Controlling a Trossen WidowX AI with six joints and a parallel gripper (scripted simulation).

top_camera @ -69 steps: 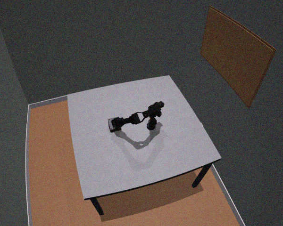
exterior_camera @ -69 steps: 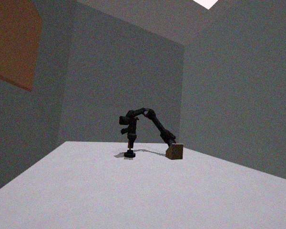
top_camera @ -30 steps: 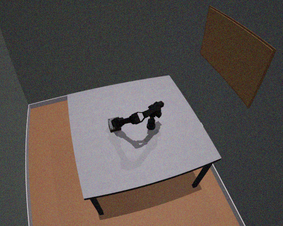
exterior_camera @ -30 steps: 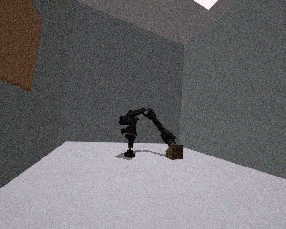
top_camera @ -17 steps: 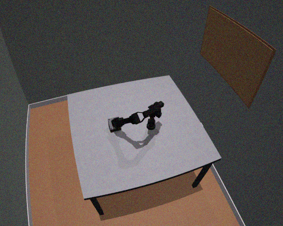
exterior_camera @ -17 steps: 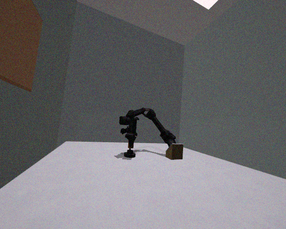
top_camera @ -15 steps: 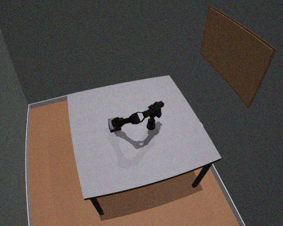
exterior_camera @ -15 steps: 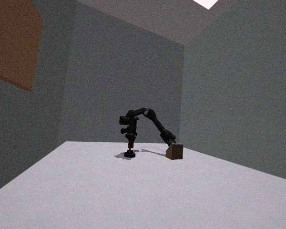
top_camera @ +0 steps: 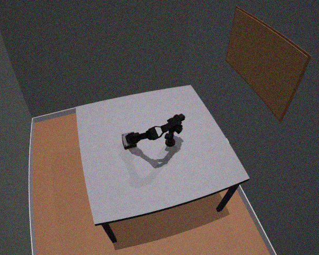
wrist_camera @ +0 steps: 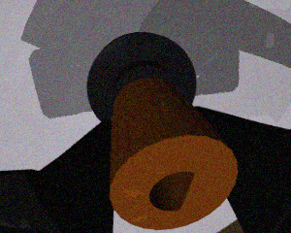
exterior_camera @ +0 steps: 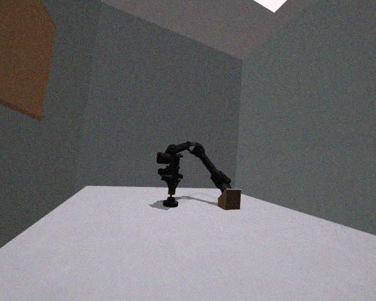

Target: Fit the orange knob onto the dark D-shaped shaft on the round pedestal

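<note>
The orange knob [wrist_camera: 150,116] [exterior_camera: 171,192] is upright between the fingers. Its D-shaped hole shows in its near face in the wrist view, with the flat side toward the right. My gripper [exterior_camera: 172,190] [wrist_camera: 151,121] is shut on the knob, above the dark round pedestal [exterior_camera: 170,204] [wrist_camera: 101,78] [top_camera: 170,143]. In the exterior view, a short thin dark length of shaft [exterior_camera: 170,195] shows between the knob's lower end and the pedestal's raised collar. The knob is not down on the pedestal. The shaft's tip and flat side are hidden; whether the tip is inside the hole I cannot tell.
The arm's base stands by a brown block [exterior_camera: 232,199] on the white table [top_camera: 121,192] [exterior_camera: 188,253]. The arm arches from there to the pedestal. Its shadows fall across the table. A brown panel [top_camera: 267,60] [exterior_camera: 16,54] is beyond the table.
</note>
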